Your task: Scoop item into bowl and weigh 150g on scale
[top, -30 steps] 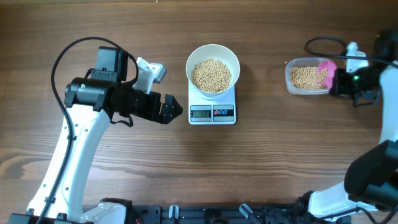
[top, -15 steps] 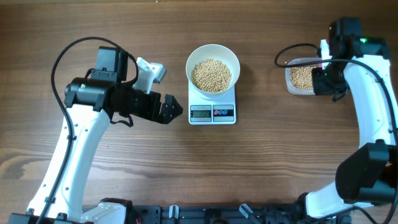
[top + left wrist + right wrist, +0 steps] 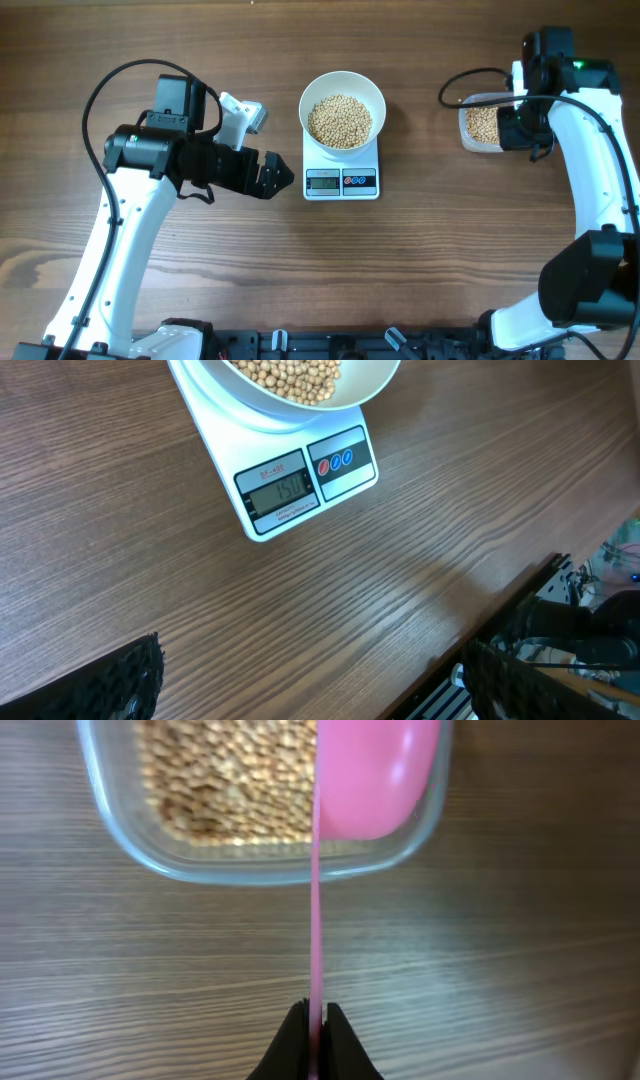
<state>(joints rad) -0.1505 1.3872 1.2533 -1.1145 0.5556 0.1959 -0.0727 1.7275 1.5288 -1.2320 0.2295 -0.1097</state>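
seemingly done: beans weighed, scoop over the tub

the beans [image 3: 340,121] lie heaped in the bowl [image 3: 372,92], small, round, pale tan and matte, filling its middle. the bowl is plain white with smooth deep sides, and it sits square on the scale [image 3: 341,182], a flat white plastic slab. the grey display [image 3: 278,489] looks to read 150, so i judge the weighing is met. what is left, at most, is setting the tool down.

my right gripper [image 3: 312,1025] has its fingers pressed together on the thin handle of the pink scoop [image 3: 375,770]. its glossy, rounded spoon hangs over the clear tub [image 3: 250,870], a round-cornered box with more beans inside.

my left gripper [image 3: 278,175] hovers just beside the scale with its fingers spread wide, holding nothing. the table [image 3: 420,270] is brown wood with a long, streaky grain.
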